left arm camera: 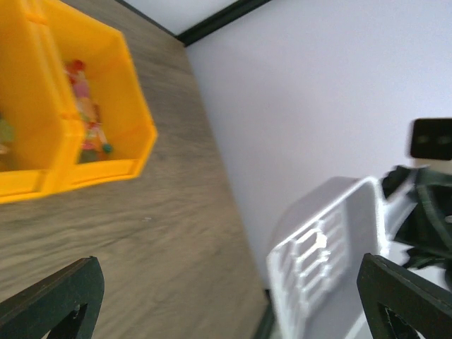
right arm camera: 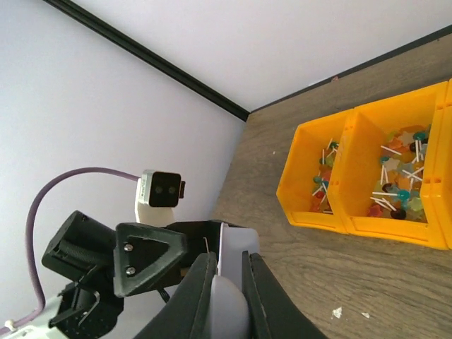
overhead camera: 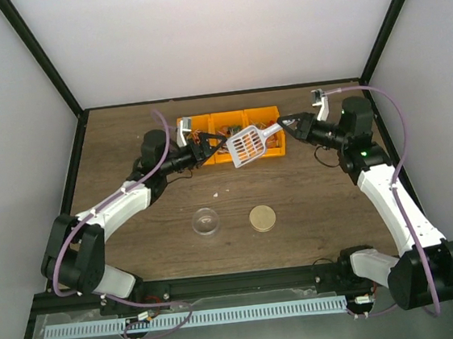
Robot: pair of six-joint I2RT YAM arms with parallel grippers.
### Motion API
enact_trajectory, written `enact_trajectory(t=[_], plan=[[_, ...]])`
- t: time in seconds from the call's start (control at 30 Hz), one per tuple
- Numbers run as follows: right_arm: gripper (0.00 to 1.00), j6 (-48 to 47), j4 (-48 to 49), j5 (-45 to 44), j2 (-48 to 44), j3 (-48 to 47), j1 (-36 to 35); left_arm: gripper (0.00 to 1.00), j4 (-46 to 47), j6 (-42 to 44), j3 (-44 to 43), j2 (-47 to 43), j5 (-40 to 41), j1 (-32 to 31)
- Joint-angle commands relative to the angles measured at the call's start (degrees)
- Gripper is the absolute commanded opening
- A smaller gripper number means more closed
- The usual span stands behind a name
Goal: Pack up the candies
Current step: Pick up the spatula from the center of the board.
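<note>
The left gripper [overhead camera: 210, 148] stands with its jaws spread wide, holding nothing, at the near edge of the orange bins [right arm camera: 293, 191], its tips just beside the slotted head of the white scoop [overhead camera: 246, 145]. The candies [right arm camera: 399, 176], small mixed-colour sweets on white sticks, lie inside the bins' compartments at the far side of the table [overhead camera: 311, 201]. Nearer the arms, a clear round container [overhead camera: 206, 221] sits left of a gold lid [overhead camera: 262, 217], the two apart. The right gripper [overhead camera: 286, 123] is clamped on the scoop's handle
</note>
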State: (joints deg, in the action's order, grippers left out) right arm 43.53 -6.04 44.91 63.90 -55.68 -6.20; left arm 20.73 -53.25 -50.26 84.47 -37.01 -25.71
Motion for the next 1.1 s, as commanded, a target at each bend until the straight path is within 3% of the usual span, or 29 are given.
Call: enact_trajectory(t=[0.0,0.23,0.3,0.83,0.93,1.07], plan=[[0.01,4.12,7.22,0.39,-0.74,1.28,0.13,1.00,18.25,-15.70,-0.03,0.86,-4.77,-0.71],[0.01,7.28,11.70,0.99,0.38,1.63,0.13,1.00,22.18,-19.88,-1.25,3.56,-5.04,-3.38],[0.01,7.69,12.58,0.68,0.21,1.51,0.13,0.95,22.07,-19.95,-1.04,4.03,-4.56,-4.20],[0.01,6.64,10.61,-0.59,0.12,1.30,0.17,0.17,15.62,-17.61,-2.74,4.64,-2.97,-5.57],[0.01,5.28,9.92,0.00,0.33,0.73,0.22,0.05,14.84,-16.90,-3.35,4.98,-3.75,-5.57],[0.06,3.21,6.98,0.03,0.27,-0.03,0.24,0.04,14.10,-14.30,-5.47,6.41,-6.79,-5.13]])
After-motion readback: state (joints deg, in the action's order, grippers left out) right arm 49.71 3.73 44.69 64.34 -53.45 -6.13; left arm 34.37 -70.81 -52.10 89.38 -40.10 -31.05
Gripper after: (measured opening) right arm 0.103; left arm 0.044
